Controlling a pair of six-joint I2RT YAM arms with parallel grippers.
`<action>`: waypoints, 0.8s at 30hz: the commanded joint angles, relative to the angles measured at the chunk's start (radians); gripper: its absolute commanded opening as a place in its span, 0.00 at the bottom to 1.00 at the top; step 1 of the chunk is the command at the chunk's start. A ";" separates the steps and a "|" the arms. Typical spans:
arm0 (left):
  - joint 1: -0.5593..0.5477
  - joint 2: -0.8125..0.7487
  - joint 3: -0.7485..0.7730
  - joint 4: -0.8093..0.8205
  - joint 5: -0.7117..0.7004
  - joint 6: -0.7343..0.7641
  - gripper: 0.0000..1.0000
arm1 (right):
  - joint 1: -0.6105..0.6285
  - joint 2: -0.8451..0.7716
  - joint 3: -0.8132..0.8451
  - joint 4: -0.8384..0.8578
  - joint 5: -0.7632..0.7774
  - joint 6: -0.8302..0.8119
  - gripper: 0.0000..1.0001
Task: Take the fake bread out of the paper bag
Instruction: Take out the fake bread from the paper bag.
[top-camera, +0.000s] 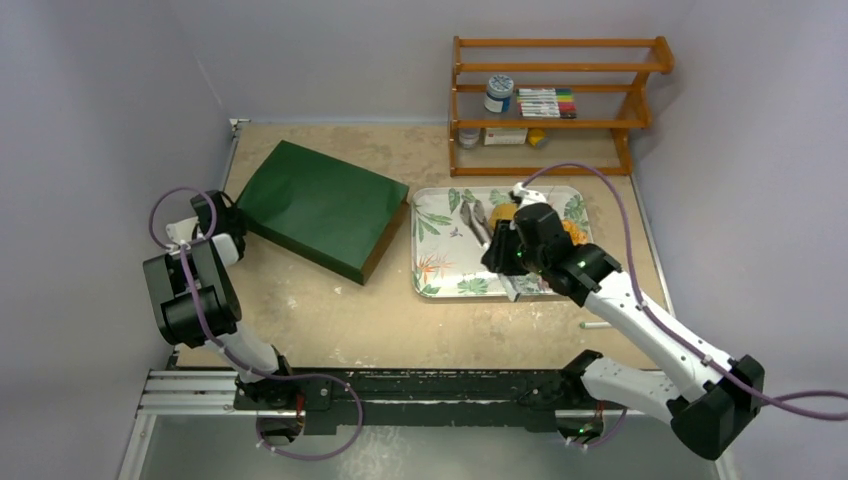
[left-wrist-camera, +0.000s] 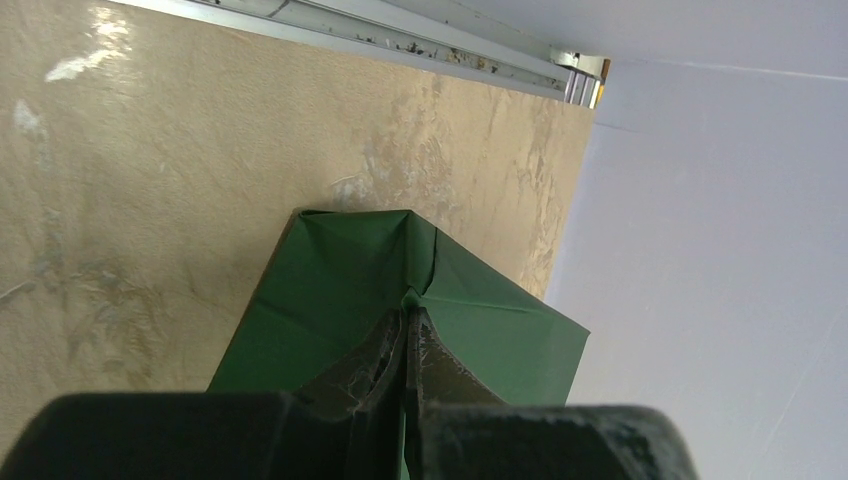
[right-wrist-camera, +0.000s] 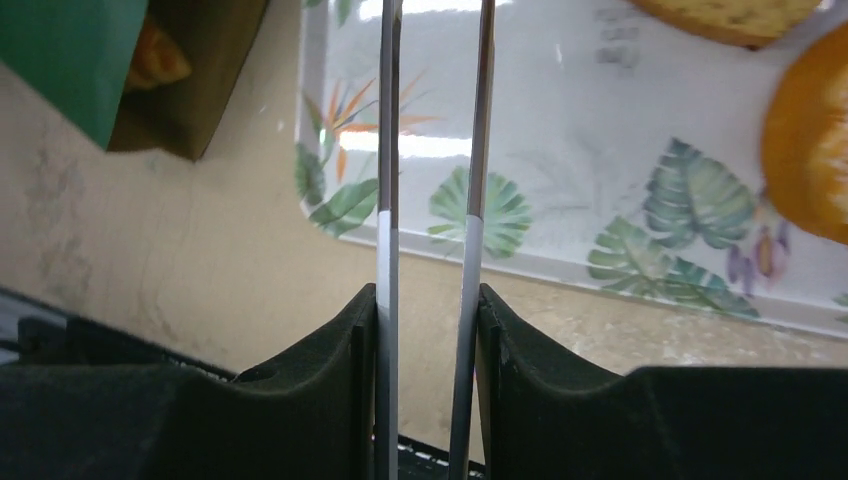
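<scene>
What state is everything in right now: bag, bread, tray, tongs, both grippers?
paper bag: lying on its side, mouth open toward the tray.
orange bread piece: inside the bag's mouth.
tray: flat on the table, holding bread.
orange pastry: out, on the tray.
tan piece: out, on the tray.
tongs: blades apart, nothing between them where seen.
left gripper: shut on the bag's folded end.
right gripper: shut on the tongs.

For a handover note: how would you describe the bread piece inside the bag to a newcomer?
Find the dark green paper bag lying flat on the table, left of the leaf-printed tray. Its brown open end faces the tray; the orange bread piece sits just inside. Unlike the bread on the tray, it lies between the bag's walls.
</scene>
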 joint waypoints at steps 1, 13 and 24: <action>-0.002 0.016 0.053 -0.011 0.040 0.044 0.00 | 0.113 0.022 0.030 0.113 -0.056 -0.062 0.38; 0.005 0.038 0.129 -0.040 0.094 0.105 0.00 | 0.232 0.042 -0.050 0.204 -0.191 -0.169 0.39; 0.005 0.040 0.170 -0.071 0.095 0.135 0.00 | 0.265 0.103 -0.106 0.317 -0.280 -0.216 0.39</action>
